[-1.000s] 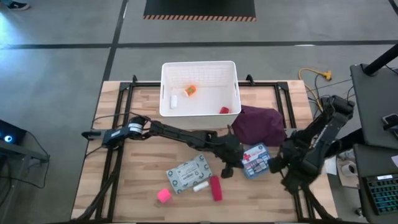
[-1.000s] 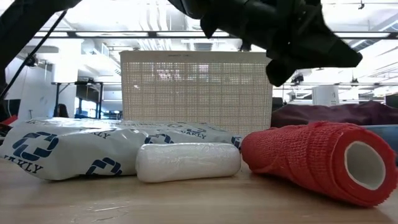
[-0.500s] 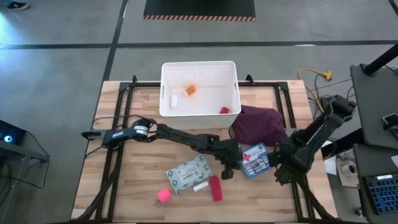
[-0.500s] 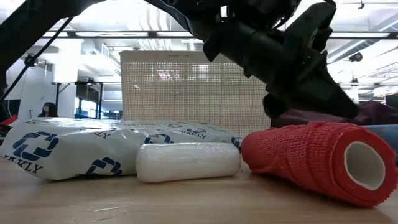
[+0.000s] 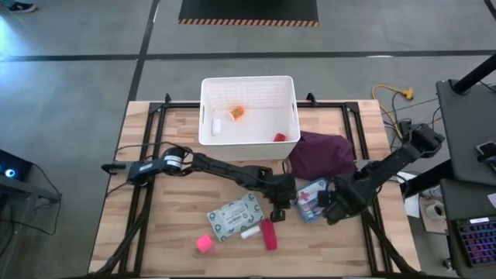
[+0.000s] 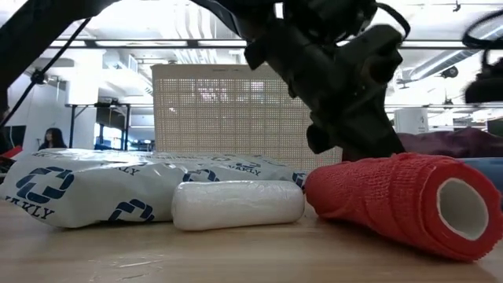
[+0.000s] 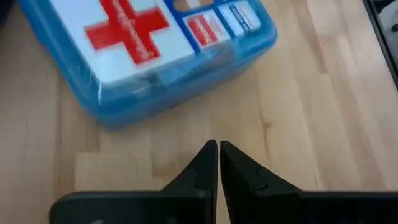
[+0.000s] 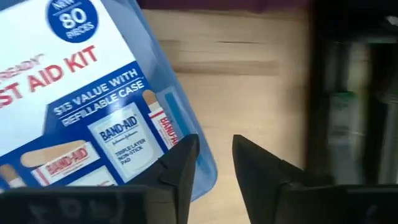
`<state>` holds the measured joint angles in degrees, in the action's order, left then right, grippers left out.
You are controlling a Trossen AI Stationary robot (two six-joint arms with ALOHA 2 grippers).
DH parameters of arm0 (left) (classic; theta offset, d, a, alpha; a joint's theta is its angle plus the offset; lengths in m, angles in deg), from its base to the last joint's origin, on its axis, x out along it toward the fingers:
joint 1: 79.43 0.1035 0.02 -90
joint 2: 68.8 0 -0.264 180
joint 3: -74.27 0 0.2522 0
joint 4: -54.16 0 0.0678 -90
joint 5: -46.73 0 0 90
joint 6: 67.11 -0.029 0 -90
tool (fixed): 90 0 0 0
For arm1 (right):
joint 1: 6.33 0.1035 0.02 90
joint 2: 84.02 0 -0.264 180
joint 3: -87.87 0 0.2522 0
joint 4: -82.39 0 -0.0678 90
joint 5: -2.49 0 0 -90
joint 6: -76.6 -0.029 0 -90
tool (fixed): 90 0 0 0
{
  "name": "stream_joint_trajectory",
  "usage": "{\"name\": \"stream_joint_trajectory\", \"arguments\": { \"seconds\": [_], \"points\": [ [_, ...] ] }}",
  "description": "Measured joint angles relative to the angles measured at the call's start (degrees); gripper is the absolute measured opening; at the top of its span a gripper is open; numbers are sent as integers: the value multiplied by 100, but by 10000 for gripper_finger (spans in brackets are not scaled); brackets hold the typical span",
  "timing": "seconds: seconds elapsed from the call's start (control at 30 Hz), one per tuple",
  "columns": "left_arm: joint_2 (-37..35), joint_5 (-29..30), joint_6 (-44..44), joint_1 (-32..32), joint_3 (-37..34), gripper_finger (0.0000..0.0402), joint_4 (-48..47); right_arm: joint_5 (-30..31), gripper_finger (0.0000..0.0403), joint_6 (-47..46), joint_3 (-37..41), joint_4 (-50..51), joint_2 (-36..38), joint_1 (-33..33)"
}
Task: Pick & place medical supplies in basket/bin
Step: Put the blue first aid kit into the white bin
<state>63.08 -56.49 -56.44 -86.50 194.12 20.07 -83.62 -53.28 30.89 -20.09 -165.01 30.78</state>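
Observation:
The blue first-aid box [image 5: 308, 195] with its red cross [image 7: 127, 28] lies flat on the table. My left gripper [image 5: 277, 212] is shut, its tips [image 7: 217, 147] over bare wood just short of the box's left side. My right gripper [image 5: 328, 211] points down at the box's right end, its fingers [image 8: 214, 146] a narrow gap apart. The grey-green packet [image 5: 232, 215], a white roll [image 5: 249, 232], a red roll [image 5: 269, 234] and a pink cube [image 5: 204, 243] lie nearer the front. The white bin [image 5: 288, 93] stands at the far edge, holding three small items. My right gripper comes from above, and one finger [image 8: 180, 163] stands over the box's corner [image 8: 200, 177] while the other is over bare wood. Whether that finger touches the box, I cannot tell.
A maroon cloth [image 5: 322, 155] lies bunched between the bin and the box, close behind my right gripper. In the low view the red roll [image 6: 401, 200], white roll [image 6: 238, 204] and packet [image 6: 78, 189] lie in a row before the bin [image 6: 204, 118].
My right gripper has swung in from the table's right edge toward the first-aid box and come down over its right end. My left gripper has sunk a little and tipped further down beside the box's left side.

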Motion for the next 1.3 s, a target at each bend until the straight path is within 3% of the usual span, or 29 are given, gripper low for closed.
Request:
{"name": "stream_joint_trajectory", "arguments": {
  "seconds": [0.17, 0.37, 0.53, 0.73, 0.83, 1.0, 1.1, 1.3],
  "points": [
    [-216, -1, -2, -7, -2, 0, -268, 1285, 80, 583, -491, -500, 103, -219],
    [-492, 21, -2, -25, -114, 0, -794, 1717, 79, 776, -1112, 356, -20, -307],
    [-670, 9, 383, -209, -554, 0, -511, 930, 73, 782, -745, 387, -411, -435],
    [-666, -1, 881, -446, -961, 0, 508, 783, 47, 296, -416, 108, -858, -512],
    [-669, 56, 1084, -428, -1054, 0, 728, 728, 35, 725, -353, -265, -1011, -646],
    [-665, 226, 1242, -300, -957, 0, 763, 641, 27, 1309, -139, -1234, -1285, -781],
    [-669, 222, 1242, -291, -969, 0, 662, 664, 27, 1311, -203, -1236, -1404, -785],
    [-876, 260, 1091, -263, -1046, 0, -396, 772, 27, 1475, -287, -1169, -1209, -801]
  ]
}}
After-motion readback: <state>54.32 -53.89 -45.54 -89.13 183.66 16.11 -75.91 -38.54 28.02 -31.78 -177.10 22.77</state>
